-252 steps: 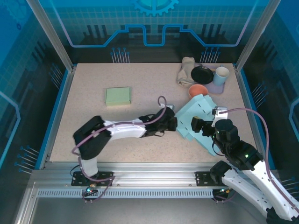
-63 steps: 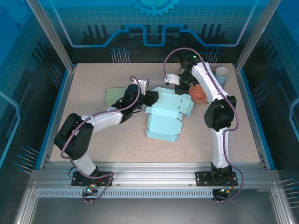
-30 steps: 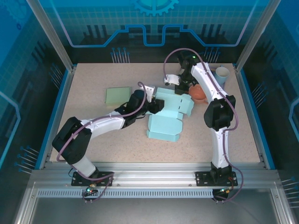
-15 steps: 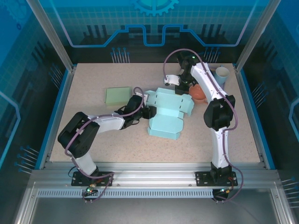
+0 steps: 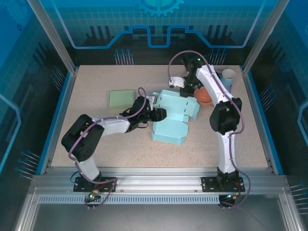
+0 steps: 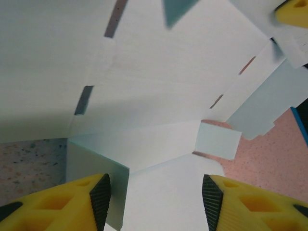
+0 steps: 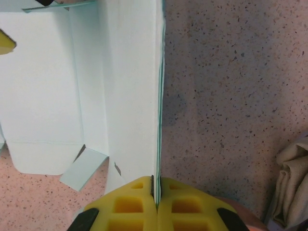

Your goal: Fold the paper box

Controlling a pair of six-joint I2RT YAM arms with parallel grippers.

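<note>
The paper box (image 5: 172, 119) is a pale blue, partly folded cardboard sheet lying mid-table. My right gripper (image 5: 185, 87) reaches down at its far edge. In the right wrist view that gripper (image 7: 156, 190) is shut on the thin upright edge of a box panel (image 7: 130, 96). My left gripper (image 5: 161, 114) sits low at the box's left side. In the left wrist view it (image 6: 156, 201) is open. Box panels (image 6: 159, 96) spread in front of it, and a raised flap stands beside the left fingertip (image 6: 100, 198).
A green pad (image 5: 121, 98) lies left of the box. An orange bowl (image 5: 206, 96) and a cup (image 5: 228, 77) stand at the back right, behind the right arm. A beige cloth (image 7: 291, 187) lies close to the right gripper. Blue rails border the table.
The left gripper drew back to the left, then moved right again to the box's left flap. The right gripper took hold of the far edge, and the box shifted slightly.
</note>
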